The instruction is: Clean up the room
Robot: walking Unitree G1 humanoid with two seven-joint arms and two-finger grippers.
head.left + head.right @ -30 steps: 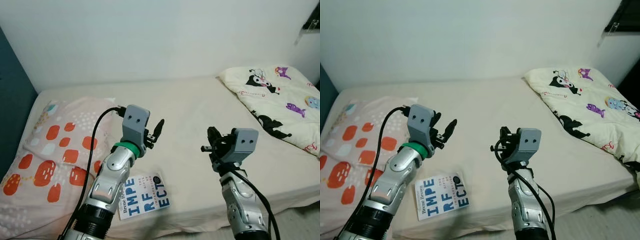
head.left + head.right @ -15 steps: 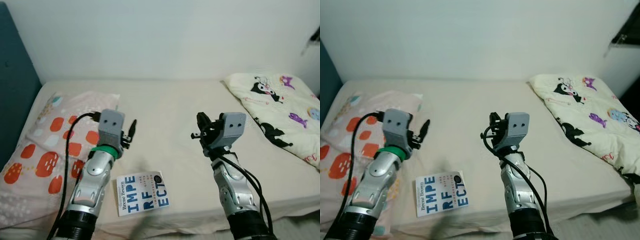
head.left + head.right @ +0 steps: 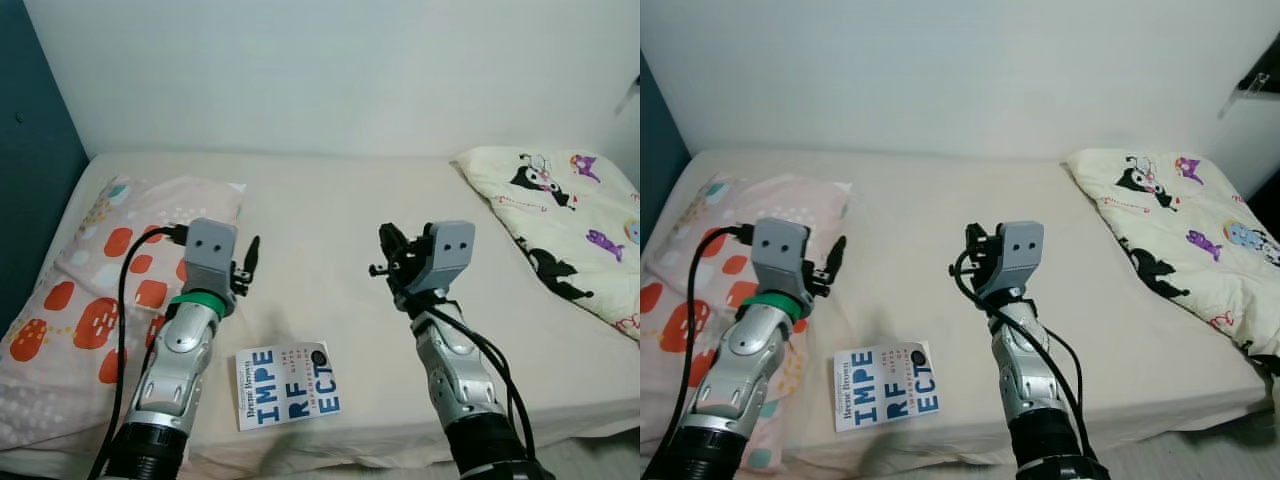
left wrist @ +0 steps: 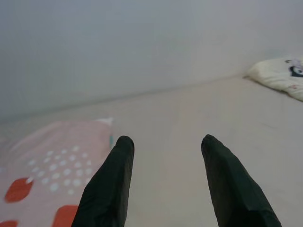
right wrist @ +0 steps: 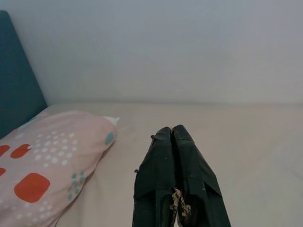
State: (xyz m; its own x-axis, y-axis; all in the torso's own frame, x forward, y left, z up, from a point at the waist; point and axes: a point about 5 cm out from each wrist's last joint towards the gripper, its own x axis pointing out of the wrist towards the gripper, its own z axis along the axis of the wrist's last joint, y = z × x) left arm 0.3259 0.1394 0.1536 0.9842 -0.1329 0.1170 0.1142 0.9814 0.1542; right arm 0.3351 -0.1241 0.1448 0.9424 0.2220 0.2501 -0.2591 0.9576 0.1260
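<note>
A white book (image 3: pixel 287 384) with large blue letters lies flat near the front edge of the bed (image 3: pixel 340 215), also seen as the book (image 3: pixel 885 385). My left gripper (image 3: pixel 250 258) is raised above the bed, just behind and left of the book, beside the pillow (image 3: pixel 95 290). Its two black fingers (image 4: pixel 111 182) stand apart and open, with nothing between them. My right gripper (image 3: pixel 390 250) is raised to the right of the book. In the right wrist view its fingers (image 5: pixel 177 177) are pressed together, shut and empty.
A pink pillow (image 3: pixel 690 270) with orange and white patches lies at the bed's left end, against a dark teal headboard (image 3: pixel 30 170). A cream blanket (image 3: pixel 570 215) printed with cartoon figures is bunched at the right end. A white wall (image 3: pixel 330 70) runs behind the bed.
The camera has shifted, so the bed sits more centred. My left gripper has swung left and lower toward the pillow. My right gripper has moved a little left and up.
</note>
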